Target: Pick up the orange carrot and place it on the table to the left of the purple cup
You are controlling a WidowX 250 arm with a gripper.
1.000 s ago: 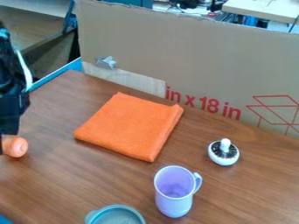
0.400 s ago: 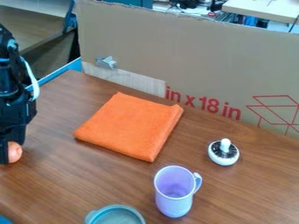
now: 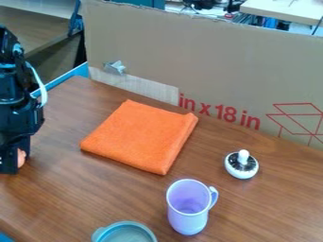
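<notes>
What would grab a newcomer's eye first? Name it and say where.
The folded orange cloth stands out first, lying flat mid-picture on the brown table. Next come the lilac mug, nearer the camera, and the black gripper at the picture's left edge, beside a pinkish-orange object.

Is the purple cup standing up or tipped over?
Standing up: the pale purple plastic cup with a handle has its round opening facing up and its base on the brown wooden table.

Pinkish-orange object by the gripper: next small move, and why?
I'd probably close gently before any lift: the gripper is right at the pinkish-orange object and partly hides it, so I can't tell whether the grip is firm.
</notes>
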